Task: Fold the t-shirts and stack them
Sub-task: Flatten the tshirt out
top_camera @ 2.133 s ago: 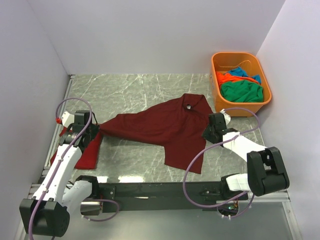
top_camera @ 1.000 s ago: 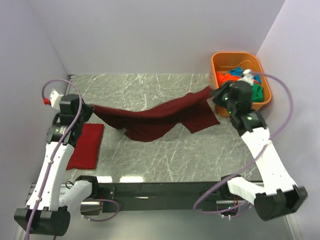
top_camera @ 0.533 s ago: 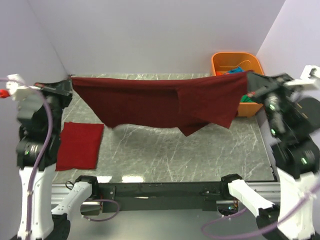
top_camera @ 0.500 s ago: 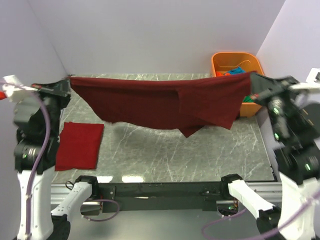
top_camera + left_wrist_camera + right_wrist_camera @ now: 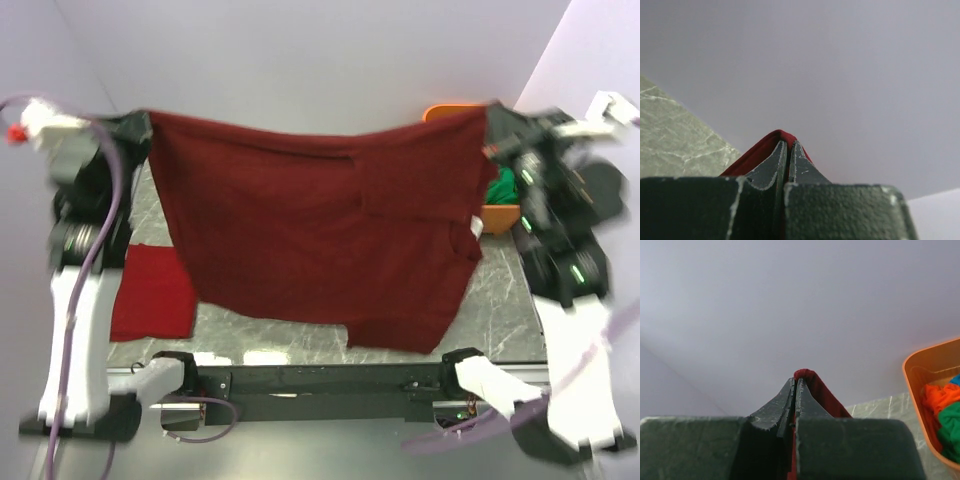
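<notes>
Maroon t-shirt [image 5: 320, 230] is up in the air, stretched wide between the two arms and hanging like a curtain over the counter [image 5: 505, 290]; top edge sags a little in the middle; small white tag [image 5: 477, 226] shows near its right edge; I can't tell whether the bottom hem touches the counter; left claw [image 5: 143, 122] pinches the upper left corner, and my left wrist feed shows the jaws pressed together with a fold of red cloth poking out at the tips; right claw [image 5: 488, 140] clamps the upper right corner, with the same look on the right wrist feed, jaws tight on a maroon fold; folded red t-shirt [image 5: 150, 295] lies flat on the counter at the left, its right part hidden behind the hanging cloth; orange tub [image 5: 452, 108] sits at the far right, mostly hidden from above; right wrist feed shows an orange t-shirt [image 5: 937, 395], a green t-shirt [image 5: 952, 427] and a bit of a blue t-shirt [image 5: 956, 379] bunched inside it; right arm is blurred in the top view.
</notes>
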Action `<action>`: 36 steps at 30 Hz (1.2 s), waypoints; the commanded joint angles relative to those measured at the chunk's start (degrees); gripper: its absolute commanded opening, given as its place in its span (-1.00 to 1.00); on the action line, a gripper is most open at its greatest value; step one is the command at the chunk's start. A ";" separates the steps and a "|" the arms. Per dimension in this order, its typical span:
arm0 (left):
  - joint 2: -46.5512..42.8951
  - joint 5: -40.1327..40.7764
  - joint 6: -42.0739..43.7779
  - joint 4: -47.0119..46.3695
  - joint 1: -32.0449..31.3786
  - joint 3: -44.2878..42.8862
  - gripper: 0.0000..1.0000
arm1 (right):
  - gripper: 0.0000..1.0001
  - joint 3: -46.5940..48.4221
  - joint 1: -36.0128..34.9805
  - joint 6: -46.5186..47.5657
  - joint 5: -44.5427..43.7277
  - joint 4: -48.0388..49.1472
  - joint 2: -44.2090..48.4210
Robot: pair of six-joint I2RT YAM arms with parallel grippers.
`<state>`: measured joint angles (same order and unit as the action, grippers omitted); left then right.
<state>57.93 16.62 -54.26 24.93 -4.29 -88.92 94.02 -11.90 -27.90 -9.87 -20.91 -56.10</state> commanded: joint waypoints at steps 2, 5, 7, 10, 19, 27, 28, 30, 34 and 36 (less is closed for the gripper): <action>11.92 0.78 1.88 -11.03 1.21 -6.59 -0.99 | -1.00 0.64 1.09 2.24 0.20 15.61 -11.02; 19.48 -2.11 1.09 -17.51 4.10 -9.50 -0.99 | -1.00 3.61 1.53 2.41 1.52 21.25 -18.57; 25.63 -6.41 -1.10 -20.52 6.92 -13.61 -0.99 | -1.00 10.17 2.32 2.24 2.83 23.62 -23.07; 34.95 -11.60 -3.65 -22.55 10.61 -23.78 -0.99 | -1.00 20.28 3.11 1.71 4.68 24.59 -31.60; 44.55 -24.79 -12.63 -30.37 19.23 -30.81 -0.99 | -1.00 24.49 3.72 2.94 4.77 28.55 -36.20; 36.04 -30.15 -15.70 -37.58 21.17 -3.30 -0.99 | -1.00 -5.13 5.75 -2.76 3.19 29.96 -24.07; 35.24 -30.59 -15.70 -38.11 21.08 2.30 -0.99 | -1.00 -10.55 5.92 -3.47 3.62 28.91 -22.93; 32.88 -30.86 -15.96 -37.15 21.08 7.69 -0.99 | -1.00 -15.86 6.36 -5.57 3.80 27.59 -19.85; 28.38 -30.07 -15.97 -35.83 20.73 24.10 -0.99 | -1.00 -30.43 6.54 -9.10 6.26 23.38 -15.72; 26.27 -28.76 -14.04 -33.55 20.29 30.44 -0.99 | -1.00 -36.59 6.63 -10.06 6.27 21.36 -15.01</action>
<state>89.86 -14.57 -69.78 -8.25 15.62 -64.90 63.66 -6.42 -34.85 -2.37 2.04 -74.85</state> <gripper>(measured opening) 0.026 0.011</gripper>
